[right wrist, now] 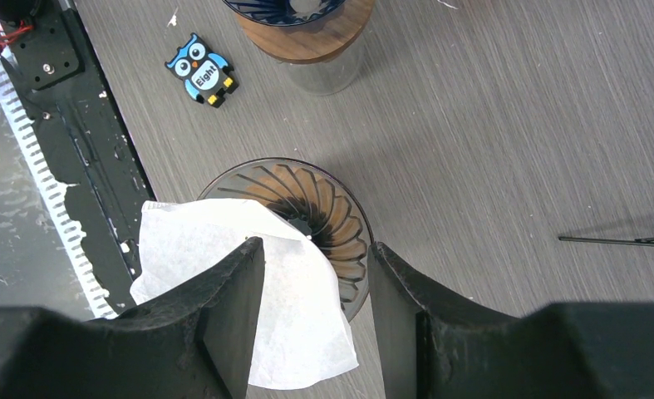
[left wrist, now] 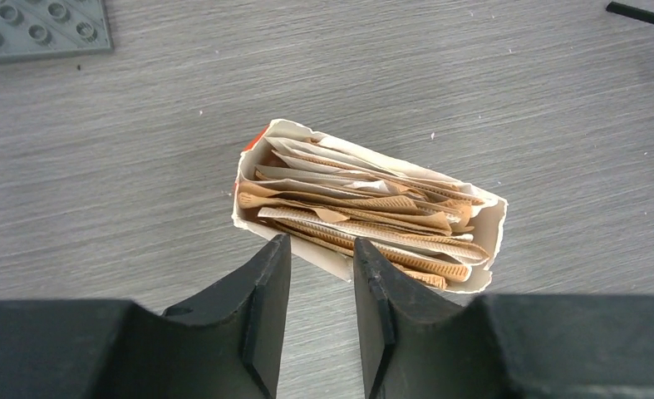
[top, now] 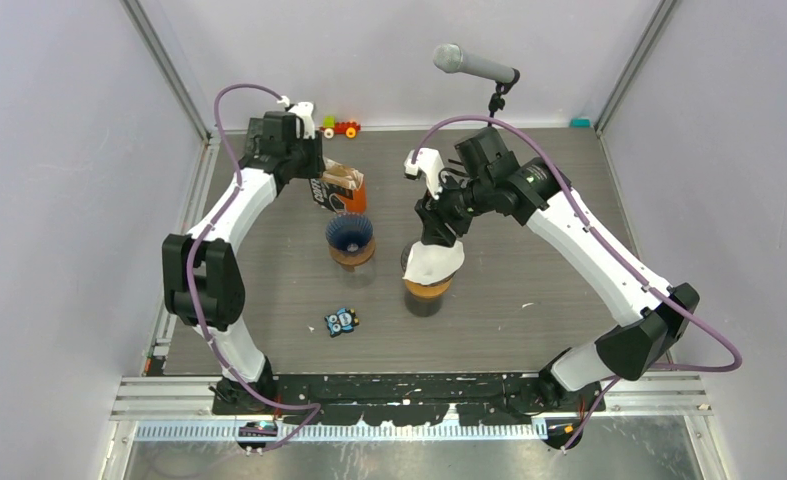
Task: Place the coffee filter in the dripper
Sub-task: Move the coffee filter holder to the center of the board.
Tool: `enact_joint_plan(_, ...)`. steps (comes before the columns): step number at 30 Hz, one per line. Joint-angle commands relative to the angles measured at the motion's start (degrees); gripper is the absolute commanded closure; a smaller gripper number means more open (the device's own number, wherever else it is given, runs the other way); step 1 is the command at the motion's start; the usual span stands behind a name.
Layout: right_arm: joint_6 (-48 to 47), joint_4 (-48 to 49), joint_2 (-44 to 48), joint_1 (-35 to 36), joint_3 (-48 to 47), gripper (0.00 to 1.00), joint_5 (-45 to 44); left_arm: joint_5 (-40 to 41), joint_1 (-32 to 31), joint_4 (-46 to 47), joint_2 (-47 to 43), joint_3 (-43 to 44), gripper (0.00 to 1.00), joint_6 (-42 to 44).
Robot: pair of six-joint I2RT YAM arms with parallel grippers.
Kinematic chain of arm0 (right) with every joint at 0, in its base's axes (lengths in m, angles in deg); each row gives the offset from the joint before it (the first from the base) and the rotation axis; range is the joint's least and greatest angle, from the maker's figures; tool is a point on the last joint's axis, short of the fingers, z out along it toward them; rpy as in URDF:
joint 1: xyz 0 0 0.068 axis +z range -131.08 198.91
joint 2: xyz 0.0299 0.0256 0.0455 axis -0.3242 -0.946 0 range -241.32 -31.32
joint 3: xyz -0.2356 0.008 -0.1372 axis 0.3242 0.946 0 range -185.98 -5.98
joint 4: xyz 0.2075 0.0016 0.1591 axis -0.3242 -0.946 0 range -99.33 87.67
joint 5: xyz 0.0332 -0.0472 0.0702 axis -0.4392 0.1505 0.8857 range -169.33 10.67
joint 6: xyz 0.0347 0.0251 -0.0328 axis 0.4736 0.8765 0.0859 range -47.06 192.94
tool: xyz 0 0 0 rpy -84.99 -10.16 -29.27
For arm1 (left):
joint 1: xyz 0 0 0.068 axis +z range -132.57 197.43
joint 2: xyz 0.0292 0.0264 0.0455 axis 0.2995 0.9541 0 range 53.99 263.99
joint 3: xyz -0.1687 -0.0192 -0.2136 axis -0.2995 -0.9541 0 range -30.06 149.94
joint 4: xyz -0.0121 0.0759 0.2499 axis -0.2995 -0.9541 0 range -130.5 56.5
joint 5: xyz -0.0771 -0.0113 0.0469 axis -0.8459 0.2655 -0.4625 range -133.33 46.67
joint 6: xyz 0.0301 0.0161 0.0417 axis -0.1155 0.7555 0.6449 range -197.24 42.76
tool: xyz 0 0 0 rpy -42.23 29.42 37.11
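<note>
A white paper coffee filter (right wrist: 186, 245) lies folded and tilted across the near-right rim of a ribbed amber glass dripper (right wrist: 340, 229), partly hanging outside it. In the top view the filter (top: 433, 260) covers the dripper (top: 427, 291). My right gripper (right wrist: 317, 245) is open just above it, one finger over the filter, one beside the dripper's rim; it holds nothing. My left gripper (left wrist: 321, 241) is open and empty at the near edge of a torn box of brown filters (left wrist: 365, 208), which also shows in the top view (top: 345, 186).
A second, blue dripper on a wooden collar and glass server (top: 350, 238) stands left of the amber one. An owl tile (top: 341, 321) lies in front. A microphone (top: 474, 65), a toy train (top: 341, 127) and a grey studded plate (left wrist: 41, 29) are at the back.
</note>
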State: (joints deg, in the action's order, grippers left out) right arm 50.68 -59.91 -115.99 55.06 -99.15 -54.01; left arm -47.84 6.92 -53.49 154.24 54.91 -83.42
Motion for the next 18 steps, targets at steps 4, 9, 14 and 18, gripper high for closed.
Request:
enact_joint_plan(4, 0.3, 0.7, 0.6, -0.2, -1.1, 0.46, 0.5, 1.2, 0.9, 0.1, -0.7, -1.5, 0.61, -5.9)
enact_joint_plan(9, 0.3, 1.1, 1.4, -0.2, -0.2, 0.46, 0.3, 0.1, 2.2, -1.4, 1.3, -1.0, 0.6, -8.9)
enact_joint_plan(14, 0.2, 1.2, 1.3, -0.2, 0.0, 0.46, 0.5, -1.4, 2.9, -1.3, 2.4, -1.0, 0.6, -10.0)
enact_joint_plan(18, 0.2, 1.2, 1.0, -0.2, 0.1, 0.46, 0.8, -1.8, 2.9, -1.7, 3.8, 0.1, 0.6, -10.2)
